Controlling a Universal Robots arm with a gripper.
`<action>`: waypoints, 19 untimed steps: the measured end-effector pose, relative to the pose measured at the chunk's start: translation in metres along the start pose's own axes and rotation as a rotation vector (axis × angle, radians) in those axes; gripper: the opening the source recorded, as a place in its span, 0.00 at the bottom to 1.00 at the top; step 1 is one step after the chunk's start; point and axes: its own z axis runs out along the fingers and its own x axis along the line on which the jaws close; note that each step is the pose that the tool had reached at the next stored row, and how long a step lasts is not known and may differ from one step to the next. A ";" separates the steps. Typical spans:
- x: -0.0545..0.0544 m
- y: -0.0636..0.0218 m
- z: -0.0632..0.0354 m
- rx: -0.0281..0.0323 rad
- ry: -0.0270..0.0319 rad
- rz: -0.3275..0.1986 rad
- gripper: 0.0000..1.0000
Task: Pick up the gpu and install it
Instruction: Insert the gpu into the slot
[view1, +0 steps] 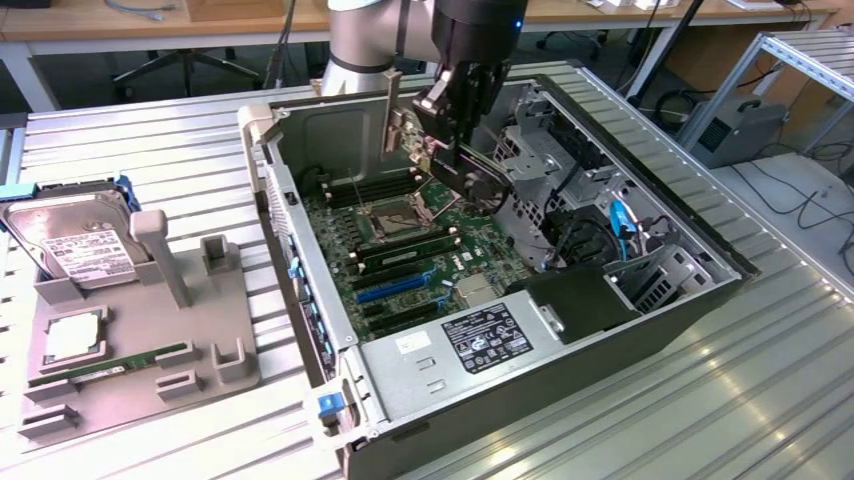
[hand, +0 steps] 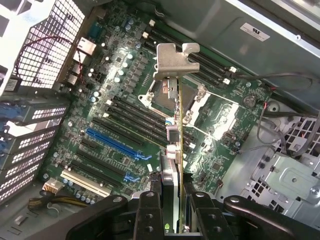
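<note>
Closest to the wrist camera, the two black fingers (hand: 150, 216) are clamped on the gpu (hand: 173, 135), one on each face of the card. The card is seen edge-on, with its silver bracket (hand: 174, 61) at the far end. It hangs above the green motherboard (hand: 100, 115) (its lower edge clear of the slots), with the bracket over the CPU socket (hand: 161, 94) and the blue slot (hand: 112, 142) off to one side. In the exterior view the fingers (view1: 461, 95) hold the gpu (view1: 470, 172) inside the open computer case (view1: 667, 300), which lies on its side on the ribbed metal desk (view1: 160, 140). At the exterior view's left, well apart from the case, a grey holder (view1: 134, 380) carries a hard drive (view1: 74, 245) and a green RAM stick (view1: 127, 362).
</note>
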 end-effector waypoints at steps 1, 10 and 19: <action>0.000 0.0000 0.0000 -0.0001 -0.0002 -0.004 0.27; 0.000 0.0000 0.0001 -0.0008 -0.0014 -0.026 0.27; 0.000 0.0000 0.0001 -0.0015 -0.0025 -0.048 0.27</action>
